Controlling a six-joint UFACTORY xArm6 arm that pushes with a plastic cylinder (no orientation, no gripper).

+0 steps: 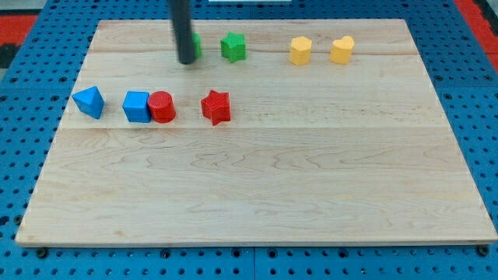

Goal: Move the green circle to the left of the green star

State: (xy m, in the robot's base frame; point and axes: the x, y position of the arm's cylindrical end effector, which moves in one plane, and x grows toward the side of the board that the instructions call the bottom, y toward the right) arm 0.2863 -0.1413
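Tip position: rod over the green circle, near the view's top left of centre.

My tip (186, 61) rests on the pale wooden surface (257, 187), with the dark rod covering most of the green round plastic block (197, 45) (only a sliver shows at the rod's right edge, so contact cannot be confirmed). The green circle lies to the view's left of the green star-shaped plastic block (232, 47), near it but apart. This arm carries no claw, so no claw state applies. To the view's right, well apart, stand a yellow hexagonal block (300, 50) and a yellow heart-like block (341, 49). Lower, in a row from the view's left: a blue triangular block (89, 102), a blue square block (136, 106) touching a red round block (161, 106), then a red star-shaped block (216, 106).
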